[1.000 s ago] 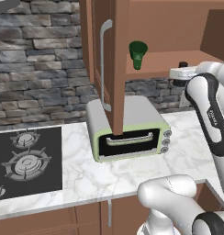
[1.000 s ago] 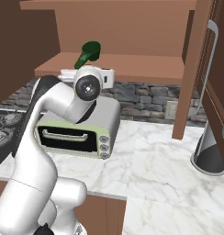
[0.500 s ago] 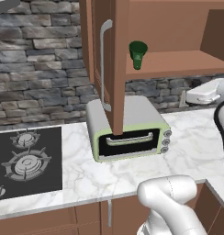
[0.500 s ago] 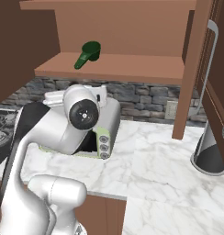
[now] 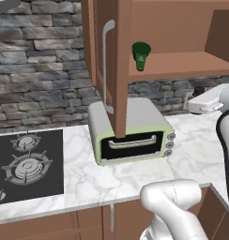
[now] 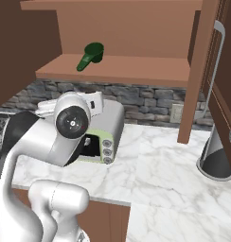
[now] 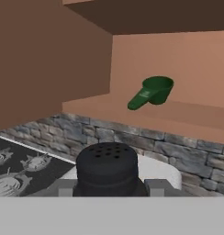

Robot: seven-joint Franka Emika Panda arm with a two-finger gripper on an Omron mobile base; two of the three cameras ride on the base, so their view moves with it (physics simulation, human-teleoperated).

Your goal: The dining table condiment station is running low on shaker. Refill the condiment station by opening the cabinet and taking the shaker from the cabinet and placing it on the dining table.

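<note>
Landmark: the toaster oven point(image 5: 130, 133) stood on the marble counter point(image 5: 191, 154).
Shaker: the black shaker point(image 7: 107, 169) sat between the gripper point(image 7: 109, 187) fingers, perforated top up, out of the cabinet point(image 6: 122, 42), above the toaster oven.
Jaws: narrowed, clamped on the shaker's sides.
Cabinet: above the toaster oven, doors open; one door hung down over its front.
Green cup point(image 5: 141, 55): on the shelf above the oven, standing upright.
Stove point(image 5: 25, 164): left of the oven.

A cup point(image 5: 141, 55) stands on the cabinet point(image 5: 182, 70) shelf, above the toaster oven point(image 5: 130, 133) on the counter point(image 5: 191, 150), right of the stove point(image 5: 25, 164).
</note>
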